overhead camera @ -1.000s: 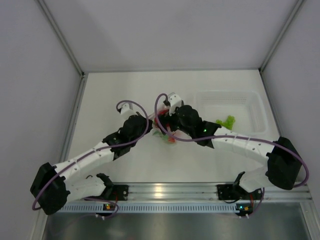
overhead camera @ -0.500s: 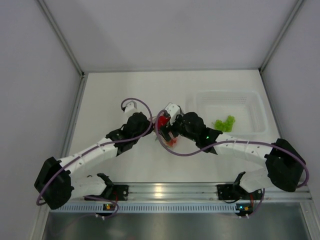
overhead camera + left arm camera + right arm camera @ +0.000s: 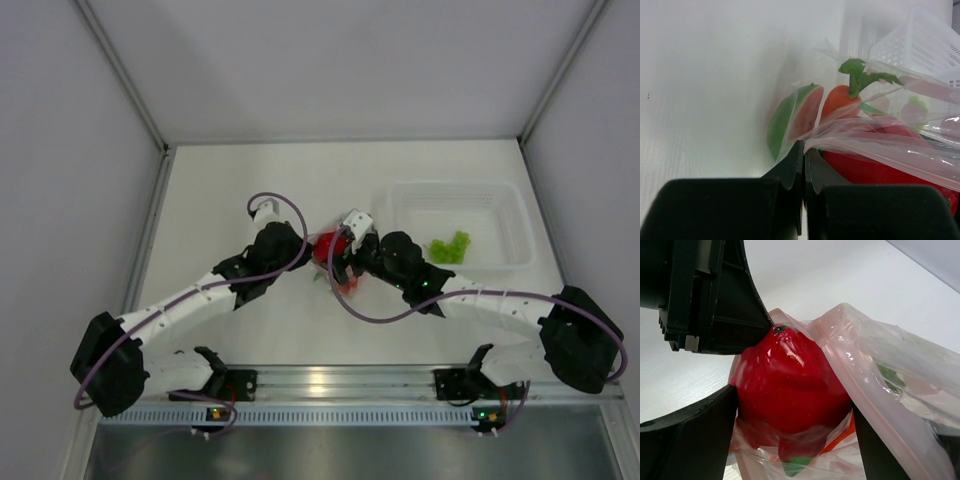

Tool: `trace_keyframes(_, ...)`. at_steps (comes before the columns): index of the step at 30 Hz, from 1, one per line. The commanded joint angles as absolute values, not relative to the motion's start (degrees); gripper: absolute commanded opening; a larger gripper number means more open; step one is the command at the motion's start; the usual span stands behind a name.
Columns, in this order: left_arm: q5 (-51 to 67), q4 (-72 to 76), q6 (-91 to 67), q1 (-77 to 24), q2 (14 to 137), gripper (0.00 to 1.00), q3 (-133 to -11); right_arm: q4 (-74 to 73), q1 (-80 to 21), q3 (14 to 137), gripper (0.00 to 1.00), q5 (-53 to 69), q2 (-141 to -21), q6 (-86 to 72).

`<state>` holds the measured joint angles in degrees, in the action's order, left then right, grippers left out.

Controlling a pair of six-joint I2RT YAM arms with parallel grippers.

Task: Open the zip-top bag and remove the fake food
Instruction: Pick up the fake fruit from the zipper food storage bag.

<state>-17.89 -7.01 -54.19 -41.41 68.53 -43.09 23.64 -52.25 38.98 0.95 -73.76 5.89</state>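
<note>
With my left hand point(image 3: 804, 156) pinched shut on the bag point(image 3: 890, 147) mid-frame, I should draw the red fruit point(image 3: 790, 385), clamped in my right hand point(image 3: 795, 405) at the bag mouth, straight out without snagging plastic.

Zip-top bag point(image 3: 338, 280) sits about mid-worktop point(image 3: 240, 180), a bit toward the near edge, squeezed between the two arms. The left gripper point(image 3: 804, 155) pinches its left edge and the right gripper point(image 3: 790, 420) comes in from the right, with the round fruit point(image 3: 790, 385) between its fingers at the bag's mouth (half in, half out as far as I can tell). Melon slice point(image 3: 795, 117) and carrot piece point(image 3: 837, 102) are inside the bag, side by side. Tub point(image 3: 517, 220) is over by the right edge, leafy pieces point(image 3: 450, 245) in it
</note>
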Motion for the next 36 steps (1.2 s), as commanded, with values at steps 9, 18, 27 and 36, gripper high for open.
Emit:
trace_keyframes(9, -22.0, -4.1, -52.2, -37.4, 69.3, 0.0, -37.5, 37.1, -53.5, 47.0, 0.0, 5.0, -68.4, -4.1)
trace_keyframes(18, -22.0, -6.8, -48.6, -37.7, 63.0, 0.0, -40.0, 21.7, -57.5, 56.7, 0.0, 18.7, -77.0, 7.9)
trace_keyframes(27, -21.6, -5.5, -52.4, -38.2, 56.5, 0.0, -36.8, 23.7, -60.4, 60.5, 0.0, -10.4, -80.1, -6.1)
trace_keyframes(36, -25.5, -1.3, -59.2, -41.2, 52.0, 0.0, -26.5, 25.0, -60.4, 63.5, 0.0, -13.0, -79.1, -14.1)
